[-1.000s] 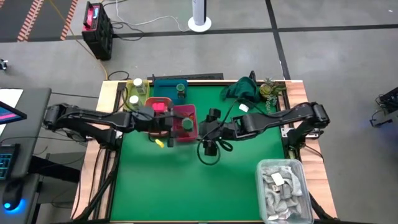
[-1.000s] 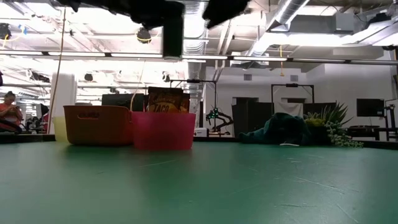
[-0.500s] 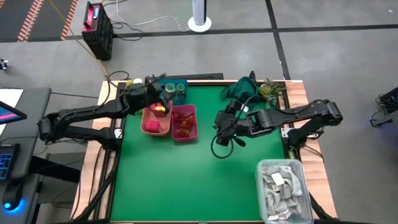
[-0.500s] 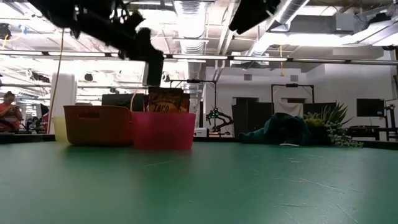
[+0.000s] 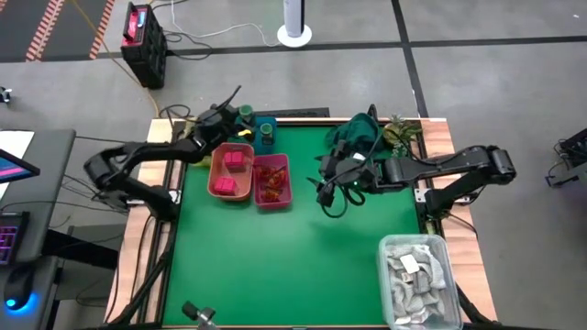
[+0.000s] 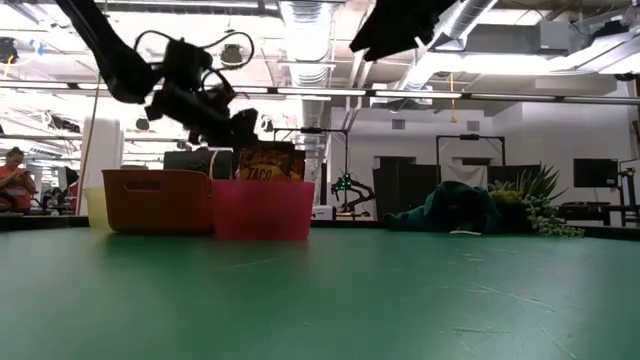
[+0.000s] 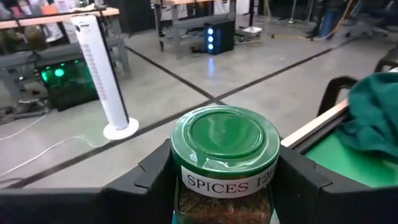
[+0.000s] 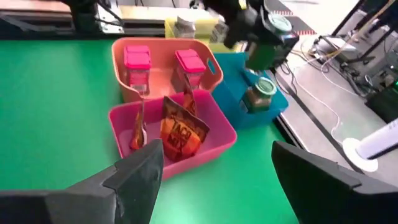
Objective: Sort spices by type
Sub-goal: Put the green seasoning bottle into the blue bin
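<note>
Green-topped jar [image 7: 225, 162] sits clamped between my left fingers [image 7: 155, 177], high over the table's far left by the blue bin [image 8: 261, 112]. I should lower it upright beside its twin there. My right fingers [image 8: 143, 177] gape, empty.

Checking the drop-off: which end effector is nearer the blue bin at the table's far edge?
Left. The left end effector, holding a green-topped jar, hangs beside the blue bin. The right end effector sits open, well off toward the table's middle.
</note>
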### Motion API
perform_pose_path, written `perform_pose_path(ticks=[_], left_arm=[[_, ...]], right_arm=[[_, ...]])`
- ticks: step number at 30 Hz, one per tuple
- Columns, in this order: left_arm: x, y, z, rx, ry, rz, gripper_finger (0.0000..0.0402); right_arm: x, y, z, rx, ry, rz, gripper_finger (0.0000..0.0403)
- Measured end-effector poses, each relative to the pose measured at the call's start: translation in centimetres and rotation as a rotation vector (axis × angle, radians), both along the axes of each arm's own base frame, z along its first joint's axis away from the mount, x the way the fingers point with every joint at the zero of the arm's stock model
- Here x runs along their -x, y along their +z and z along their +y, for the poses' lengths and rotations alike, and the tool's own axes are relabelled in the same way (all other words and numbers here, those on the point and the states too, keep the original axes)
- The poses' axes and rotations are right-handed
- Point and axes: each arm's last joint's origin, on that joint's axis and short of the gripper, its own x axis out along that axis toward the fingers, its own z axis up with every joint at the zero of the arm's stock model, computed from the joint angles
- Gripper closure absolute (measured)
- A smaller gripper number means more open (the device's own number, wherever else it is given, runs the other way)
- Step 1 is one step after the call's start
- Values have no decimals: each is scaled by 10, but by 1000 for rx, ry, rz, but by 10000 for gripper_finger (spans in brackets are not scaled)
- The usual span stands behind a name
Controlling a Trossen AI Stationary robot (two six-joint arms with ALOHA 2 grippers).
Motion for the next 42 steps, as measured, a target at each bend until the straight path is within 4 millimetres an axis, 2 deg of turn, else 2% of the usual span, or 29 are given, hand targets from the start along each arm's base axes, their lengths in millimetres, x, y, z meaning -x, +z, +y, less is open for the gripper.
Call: perform_pose_path(ticks=[5, 12, 24, 34, 42], left_arm=[[-4, -21, 11, 26, 49, 22, 207], [-7, -42, 17, 90, 68, 65, 207], [2, -54, 21, 178, 111, 146, 188], [2, -55, 20, 174, 81, 169, 184], [3, -57, 18, 210, 71, 183, 127]], right_arm=[[-1, 4, 6, 8, 28, -32, 74], [-1, 5, 17, 13, 68, -52, 74], [-1, 7, 26, 3, 92, -69, 74], [-1, 7, 26, 3, 89, -70, 74], [-1, 6, 25, 4, 86, -66, 74]])
